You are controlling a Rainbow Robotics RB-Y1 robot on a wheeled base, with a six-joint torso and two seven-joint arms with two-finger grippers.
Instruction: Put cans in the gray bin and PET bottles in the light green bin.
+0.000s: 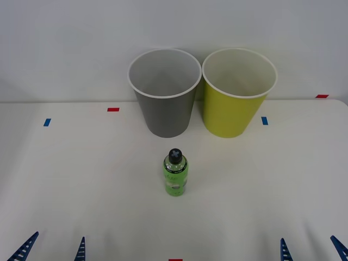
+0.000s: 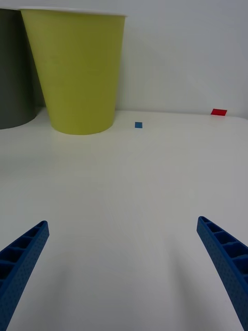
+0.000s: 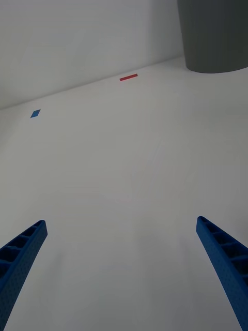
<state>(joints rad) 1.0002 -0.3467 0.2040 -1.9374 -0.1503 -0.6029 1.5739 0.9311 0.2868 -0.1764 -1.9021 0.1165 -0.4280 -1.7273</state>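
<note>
PET bottle (image 1: 175, 175) upright, cap up, before gray bin (image 1: 165, 103); both grippers' jaws wide.

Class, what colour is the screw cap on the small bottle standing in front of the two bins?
Black; the cap tops the green bottle, clearest in the front view.

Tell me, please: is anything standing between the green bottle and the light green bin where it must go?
Nothing visible does. The green bottle stands upright on bare table, in front of the gray bin; the light green bin is behind it to the right. Both the left gripper and the right gripper are open at the near edge.
</note>
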